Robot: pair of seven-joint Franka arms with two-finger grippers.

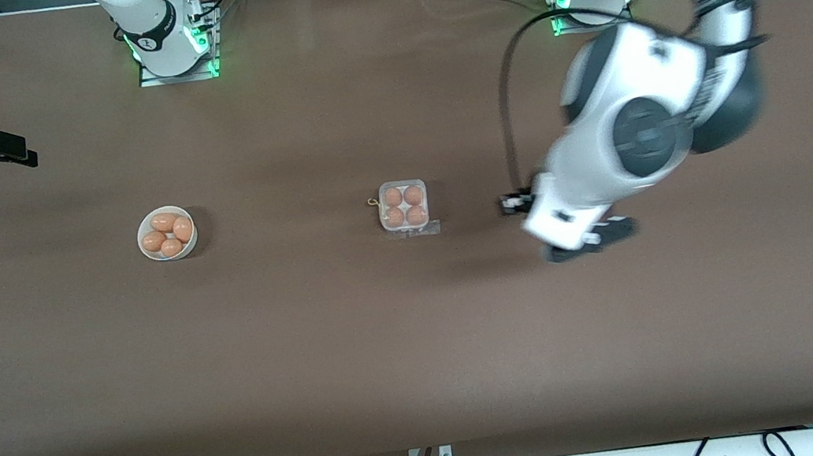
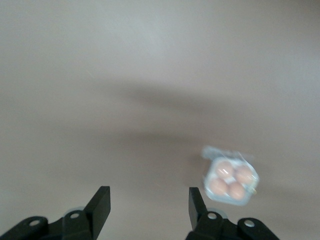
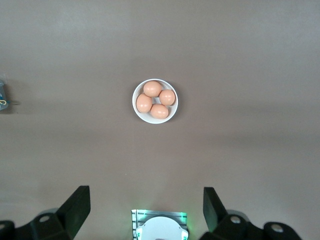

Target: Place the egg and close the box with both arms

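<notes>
The clear box sits at the table's middle with a brown egg in each cell. A clear flap lies flat along its edge nearer the camera; I cannot tell how the lid stands. My left gripper hangs over bare table beside the box, toward the left arm's end. In the left wrist view it is open and empty, apart from the box. My right gripper is held high at the right arm's end, open and empty.
A round white bowl with several brown eggs stands toward the right arm's end; it also shows in the right wrist view. The arm bases stand along the table's edge farthest from the camera. Cables hang off the near edge.
</notes>
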